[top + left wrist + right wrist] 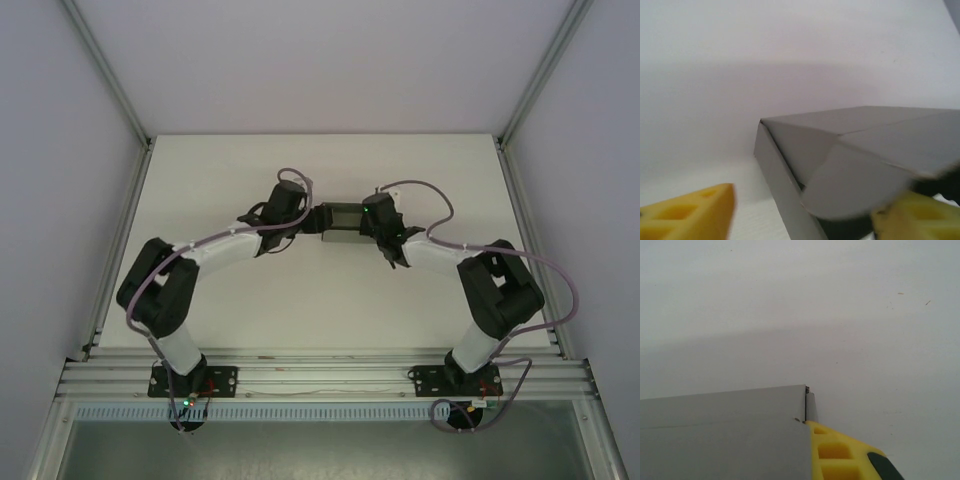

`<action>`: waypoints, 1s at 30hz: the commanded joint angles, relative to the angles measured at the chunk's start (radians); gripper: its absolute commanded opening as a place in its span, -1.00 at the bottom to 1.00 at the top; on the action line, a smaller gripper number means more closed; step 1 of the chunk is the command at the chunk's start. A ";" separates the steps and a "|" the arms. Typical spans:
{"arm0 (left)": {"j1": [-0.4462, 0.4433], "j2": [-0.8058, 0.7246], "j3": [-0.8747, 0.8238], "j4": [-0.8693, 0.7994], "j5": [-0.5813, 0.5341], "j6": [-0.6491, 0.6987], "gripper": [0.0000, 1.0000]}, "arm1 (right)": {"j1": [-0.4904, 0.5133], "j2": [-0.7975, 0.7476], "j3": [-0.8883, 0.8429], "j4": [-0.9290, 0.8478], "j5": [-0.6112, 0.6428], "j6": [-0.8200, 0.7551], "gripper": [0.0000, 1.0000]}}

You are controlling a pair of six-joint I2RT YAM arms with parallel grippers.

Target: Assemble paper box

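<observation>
Position: the paper box [341,218] lies at mid-table between the two wrists, folded into a shallow rectangular body. In the left wrist view one end is unfinished. A rounded grey flap [850,192] leans outward there and is not tucked in.

Left gripper [313,218]: released. Its yellow fingers [692,212] stand wide on either side of the open box end. The left-hand finger is apart from the cardboard. The other sits just beside or under the loose flap, and blur prevents a verdict on contact.

Right gripper [370,222]: clenched. In the right wrist view one yellow finger [832,452] lies flat against the end of a box wall. It appears to pinch that wall, with the opposing finger hidden behind the panel.

Handling, as judged from the thin stock:
- Light; expect no resistance to lifting.
- Weak at mid-panel, so pressure there will likely bow or dent the sheet. Fold lines and corners are stiffer.
- Smooth; the box may slide on the white table [210,180] if it is pushed without a counter-hold at the far end.

Where to take hold:
- Pinch a single wall close to a corner.
- Drive the flap from near its crease, not from its free edge.
- Avoid clamping across the hollow body, which would probably collapse it.
</observation>
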State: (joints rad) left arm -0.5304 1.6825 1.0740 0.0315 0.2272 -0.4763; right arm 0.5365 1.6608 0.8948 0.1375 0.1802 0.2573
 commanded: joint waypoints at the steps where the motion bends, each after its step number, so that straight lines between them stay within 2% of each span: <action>1: -0.002 -0.092 -0.032 -0.090 -0.021 0.011 0.97 | 0.011 -0.004 -0.041 -0.022 0.024 -0.073 -0.84; 6: 0.016 -0.146 -0.007 -0.174 -0.120 -0.067 1.00 | 0.033 0.000 -0.050 -0.003 0.047 -0.098 -0.82; 8: 0.026 -0.120 0.055 -0.239 -0.197 -0.123 0.99 | 0.038 0.005 -0.055 0.006 0.046 -0.095 -0.80; 10: 0.048 -0.079 0.101 -0.251 -0.198 -0.160 1.00 | 0.046 0.005 -0.070 0.033 0.046 -0.097 -0.80; 15: 0.145 0.088 0.185 -0.153 0.085 -0.226 1.00 | 0.075 0.010 -0.094 0.064 0.097 -0.096 -0.77; 20: 0.154 0.207 0.176 -0.060 0.258 -0.271 0.99 | 0.098 0.013 -0.120 0.088 0.124 -0.050 -0.74; 23: 0.153 0.219 0.124 0.016 0.308 -0.299 0.89 | 0.122 0.014 -0.140 0.124 0.130 -0.042 -0.66; 30: 0.150 0.256 0.062 0.040 0.326 -0.290 0.59 | 0.176 -0.012 -0.148 0.101 0.149 -0.033 -0.56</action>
State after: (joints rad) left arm -0.3775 1.9198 1.1629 0.0139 0.5037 -0.7589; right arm 0.6941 1.6634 0.7563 0.2321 0.2874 0.2028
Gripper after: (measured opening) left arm 0.815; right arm 0.211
